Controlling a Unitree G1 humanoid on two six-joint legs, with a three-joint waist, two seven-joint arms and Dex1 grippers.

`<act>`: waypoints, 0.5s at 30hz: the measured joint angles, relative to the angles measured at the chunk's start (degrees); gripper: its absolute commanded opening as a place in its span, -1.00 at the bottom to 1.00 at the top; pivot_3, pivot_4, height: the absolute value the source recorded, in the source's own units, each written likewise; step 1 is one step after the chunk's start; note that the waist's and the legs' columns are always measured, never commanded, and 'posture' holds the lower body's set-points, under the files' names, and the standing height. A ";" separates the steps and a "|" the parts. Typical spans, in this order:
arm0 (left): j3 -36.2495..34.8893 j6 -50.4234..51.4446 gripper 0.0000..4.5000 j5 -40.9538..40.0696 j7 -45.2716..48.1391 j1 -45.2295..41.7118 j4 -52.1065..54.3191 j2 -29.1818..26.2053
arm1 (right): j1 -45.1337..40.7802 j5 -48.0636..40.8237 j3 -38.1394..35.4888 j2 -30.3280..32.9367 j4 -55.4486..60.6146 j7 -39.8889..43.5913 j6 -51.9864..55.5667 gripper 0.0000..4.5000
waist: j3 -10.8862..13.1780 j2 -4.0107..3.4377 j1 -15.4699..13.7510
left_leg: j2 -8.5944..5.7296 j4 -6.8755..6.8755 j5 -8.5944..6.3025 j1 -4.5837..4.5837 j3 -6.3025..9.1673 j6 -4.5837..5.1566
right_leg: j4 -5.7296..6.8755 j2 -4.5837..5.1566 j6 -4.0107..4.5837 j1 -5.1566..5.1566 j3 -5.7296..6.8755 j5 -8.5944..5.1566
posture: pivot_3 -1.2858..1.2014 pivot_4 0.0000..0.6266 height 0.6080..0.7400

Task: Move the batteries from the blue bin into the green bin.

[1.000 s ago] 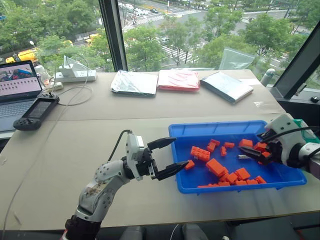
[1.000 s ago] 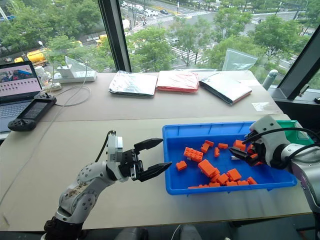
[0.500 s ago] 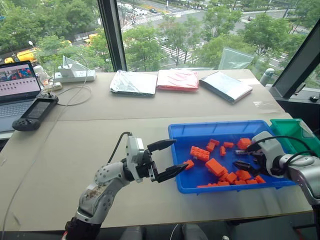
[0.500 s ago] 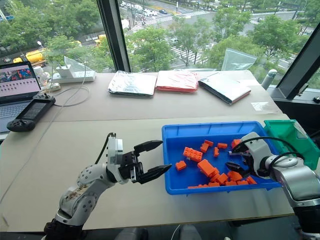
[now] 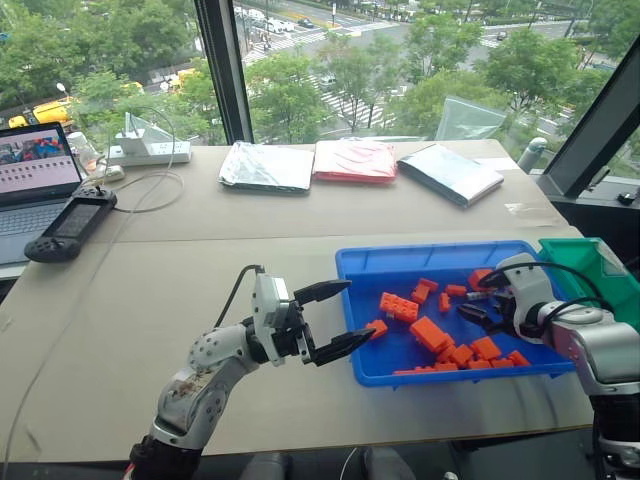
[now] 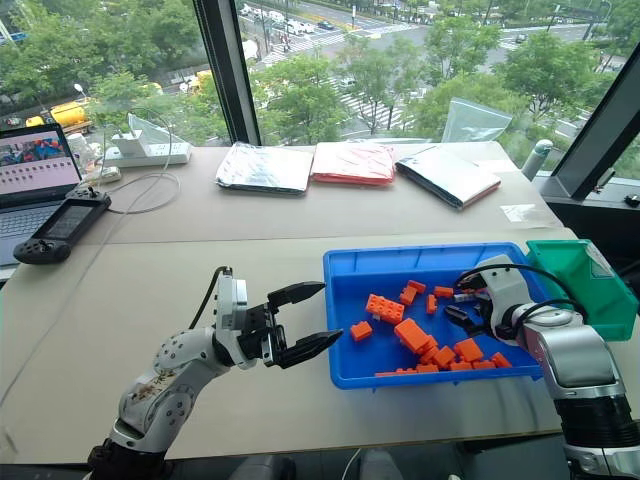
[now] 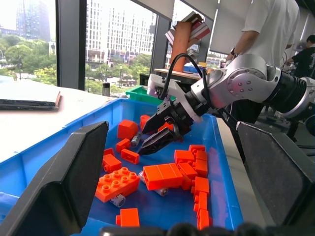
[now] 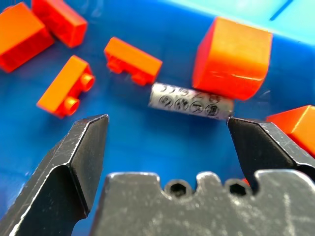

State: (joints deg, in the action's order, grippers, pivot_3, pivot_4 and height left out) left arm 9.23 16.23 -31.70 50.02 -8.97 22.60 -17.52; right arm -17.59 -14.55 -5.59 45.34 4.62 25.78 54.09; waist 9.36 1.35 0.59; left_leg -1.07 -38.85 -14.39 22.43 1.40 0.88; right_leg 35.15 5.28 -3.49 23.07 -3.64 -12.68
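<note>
The blue bin (image 5: 430, 253) lies at the table's front right, holding several orange bricks (image 5: 432, 333) and batteries. One silver battery (image 8: 191, 102) lies flat on the bin floor between bricks, just ahead of my right gripper (image 8: 167, 125), whose fingers stand open on either side of it without touching. From the left wrist view that battery (image 7: 135, 140) sits by the tips of the right gripper (image 7: 142, 141). The green bin (image 5: 592, 266) stands against the blue bin's right end. My left gripper (image 5: 356, 312) hovers open and empty at the blue bin's left rim.
A laptop (image 5: 35, 170), a handheld controller (image 5: 70, 222) and a power strip (image 5: 150, 150) sit at the far left. Three flat bags (image 5: 357, 160) lie along the window. A person in a white shirt (image 7: 268, 27) stands beyond the bins.
My right gripper has dropped lower and further into the blue bin, uncovering the green bin behind it. The left gripper has stayed put.
</note>
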 measured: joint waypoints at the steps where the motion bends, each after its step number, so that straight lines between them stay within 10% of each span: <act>1: 0.00 0.00 1.00 0.00 -0.03 0.00 0.00 0.00 | -0.12 0.05 -0.01 0.00 -0.35 0.00 -0.33 0.98 | 0.00 0.00 0.03 | 0.00 0.00 0.00 0.00 0.00 0.00 | 0.00 0.00 0.00 0.00 0.00 0.00 | 0.03 -0.52 1.00; 15: 0.19 0.20 1.00 0.01 -1.11 -0.12 0.04 -0.05 | -1.47 1.55 -0.49 -3.78 -1.86 -2.16 -1.03 0.87 | -0.06 0.09 0.13 | 0.03 0.01 0.00 -0.11 0.01 0.00 | 0.02 -0.03 0.01 -0.08 0.00 0.00 | 0.03 -0.52 1.00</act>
State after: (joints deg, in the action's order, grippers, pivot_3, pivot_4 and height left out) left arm 9.41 16.42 -31.69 48.91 -9.09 22.64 -17.56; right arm -19.06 -13.00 -6.08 41.56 2.76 23.63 53.06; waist 9.30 1.44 0.73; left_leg -1.04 -38.84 -14.39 22.32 1.41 0.88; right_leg 35.16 5.25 -3.48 22.99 -3.64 -12.67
